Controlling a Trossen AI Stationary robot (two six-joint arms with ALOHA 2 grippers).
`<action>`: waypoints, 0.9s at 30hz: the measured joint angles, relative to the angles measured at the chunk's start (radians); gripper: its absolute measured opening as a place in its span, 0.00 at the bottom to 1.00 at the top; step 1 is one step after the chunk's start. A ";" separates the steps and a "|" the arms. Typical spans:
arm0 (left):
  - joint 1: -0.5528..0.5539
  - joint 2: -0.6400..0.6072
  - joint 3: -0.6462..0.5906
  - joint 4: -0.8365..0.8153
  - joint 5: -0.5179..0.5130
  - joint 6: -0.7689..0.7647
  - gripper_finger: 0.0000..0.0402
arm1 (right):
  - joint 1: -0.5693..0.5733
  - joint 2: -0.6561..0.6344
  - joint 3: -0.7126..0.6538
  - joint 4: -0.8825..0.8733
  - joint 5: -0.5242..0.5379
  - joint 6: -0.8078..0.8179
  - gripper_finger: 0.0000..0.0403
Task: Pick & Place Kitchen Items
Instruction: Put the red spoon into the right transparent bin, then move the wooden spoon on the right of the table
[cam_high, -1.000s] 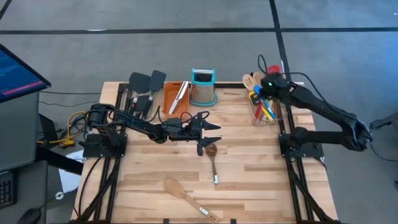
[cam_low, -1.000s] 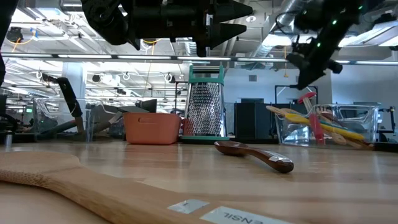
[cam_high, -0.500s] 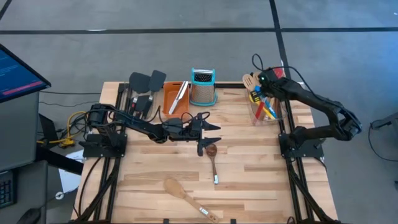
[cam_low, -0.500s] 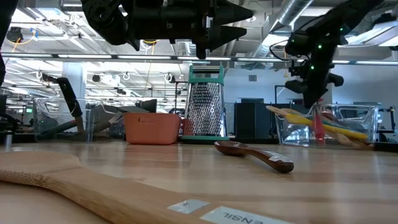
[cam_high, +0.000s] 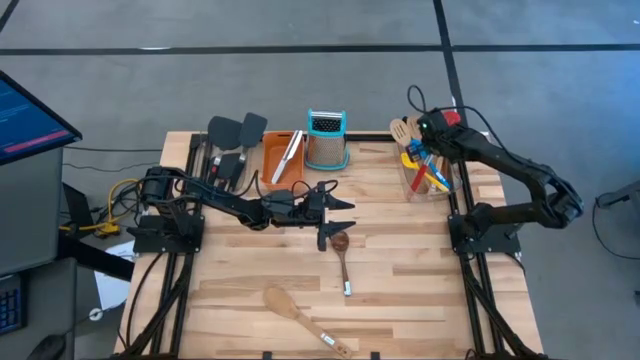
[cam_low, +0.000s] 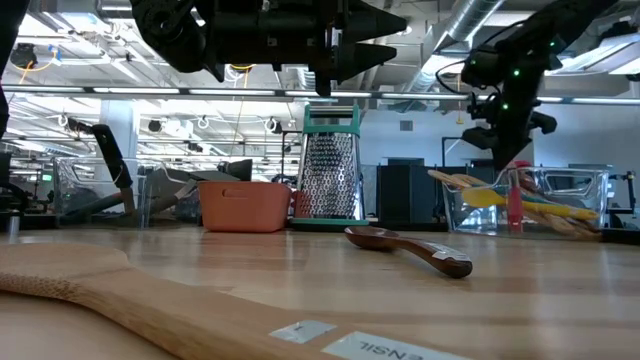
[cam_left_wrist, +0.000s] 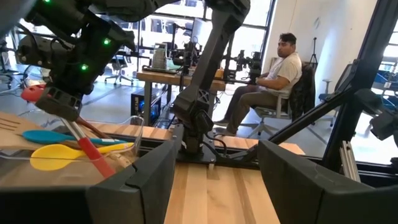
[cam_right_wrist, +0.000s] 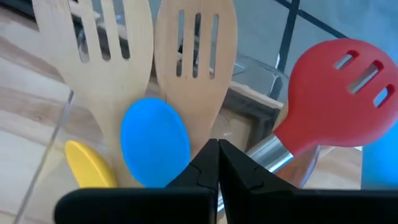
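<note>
My right gripper (cam_high: 428, 133) is over the clear container (cam_high: 428, 172) at the table's far right, shut on a red slotted spoon (cam_right_wrist: 339, 93). Wooden slotted spatulas (cam_right_wrist: 196, 56), a blue spoon (cam_right_wrist: 154, 140) and a yellow spoon (cam_right_wrist: 87, 163) stand in the same container. My left gripper (cam_high: 345, 208) hovers open and empty above mid-table, just beyond a dark wooden spoon (cam_high: 342, 255) that lies flat. A light wooden spoon (cam_high: 300, 312) lies near the front edge. My right gripper holds the red slotted spoon by its steel neck (cam_right_wrist: 268, 154), just below the red head. My own fingers hide the place of contact. The fingers come from above. The head (cam_left_wrist: 31, 93) sticks up beside the gripper and the red handle (cam_low: 515, 195) hangs down into the container.
A steel box grater with a teal top (cam_high: 327, 140) stands at the far middle, beside an orange tray (cam_high: 272, 160) holding a steel-handled tool (cam_high: 290, 155). Black turners (cam_high: 235, 130) lie at the far left. A seated person (cam_left_wrist: 273, 81) shows beyond the table.
My right gripper has come down toward the container and a little toward the table's far edge, its arm drawing in. The red spoon's handle, slanted before, now stands nearly upright under the gripper.
</note>
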 joint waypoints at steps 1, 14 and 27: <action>0.000 0.000 0.000 0.000 0.000 0.000 0.53 | 0.000 0.002 0.000 -0.006 0.001 -0.007 0.00; 0.000 0.000 0.000 -0.003 0.000 0.000 0.53 | 0.000 0.022 0.000 -0.009 0.024 -0.014 0.00; 0.019 0.000 0.000 -0.003 0.000 0.001 0.53 | 0.057 -0.212 0.000 0.165 -0.398 -0.030 0.00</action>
